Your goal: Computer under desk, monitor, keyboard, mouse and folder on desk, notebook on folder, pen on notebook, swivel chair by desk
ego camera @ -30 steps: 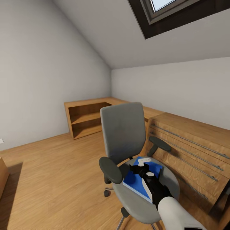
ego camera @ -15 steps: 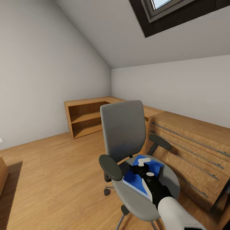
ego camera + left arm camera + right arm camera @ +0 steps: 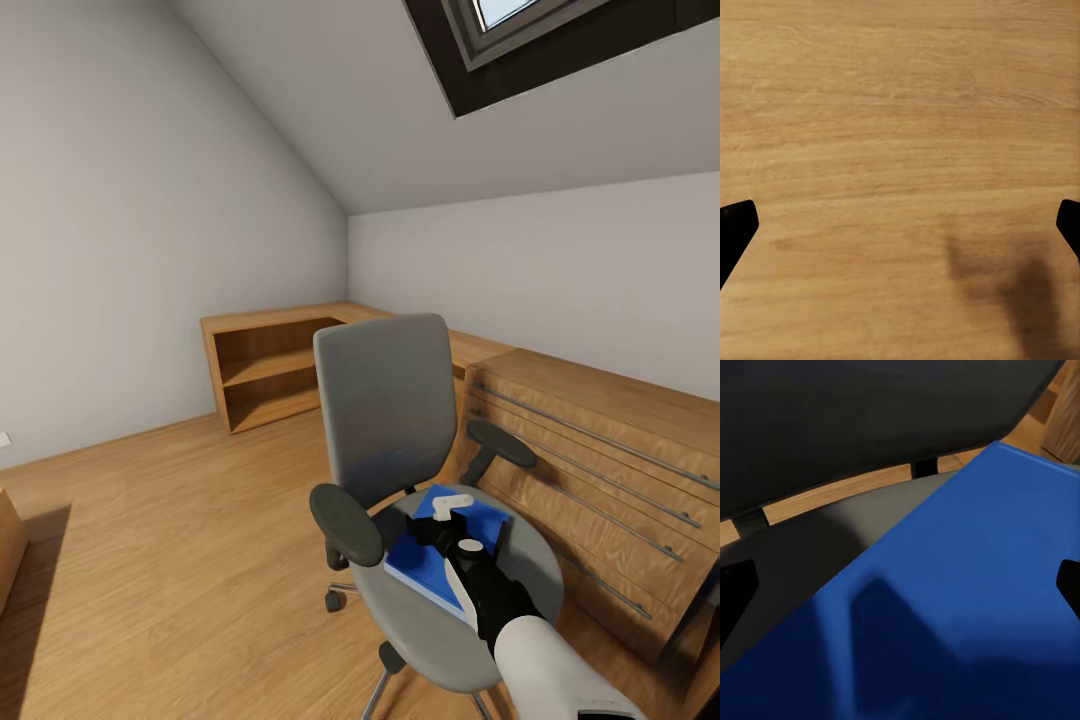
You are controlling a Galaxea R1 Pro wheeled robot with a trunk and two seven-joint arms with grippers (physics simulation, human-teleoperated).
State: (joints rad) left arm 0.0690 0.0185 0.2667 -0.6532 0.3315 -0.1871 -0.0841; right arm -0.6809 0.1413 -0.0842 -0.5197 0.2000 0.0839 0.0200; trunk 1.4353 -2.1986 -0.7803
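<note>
The grey swivel chair (image 3: 385, 410) stands in the middle of the head view, facing me. A bright blue folder (image 3: 418, 570) lies flat on its seat, between the black armrests. My right arm reaches in from the lower right, and my right gripper (image 3: 438, 528) hovers just over the folder's middle. In the right wrist view the folder (image 3: 967, 585) lies close beneath the right gripper (image 3: 900, 585), whose fingertips (image 3: 735, 592) stand wide apart, open and holding nothing. My left gripper (image 3: 900, 225) is open over bare wooden floor. The desk, monitor and other task items are out of view.
A light wooden drawer chest (image 3: 600, 470) stands close to the chair's right side. A low wooden shelf unit (image 3: 270, 370) runs along the back wall into the corner. Open wooden floor (image 3: 160, 560) spreads to the left. A sloped ceiling with a skylight (image 3: 520, 40) is overhead.
The whole head view shifted slightly at first, then held still. My right gripper stays open over the folder.
</note>
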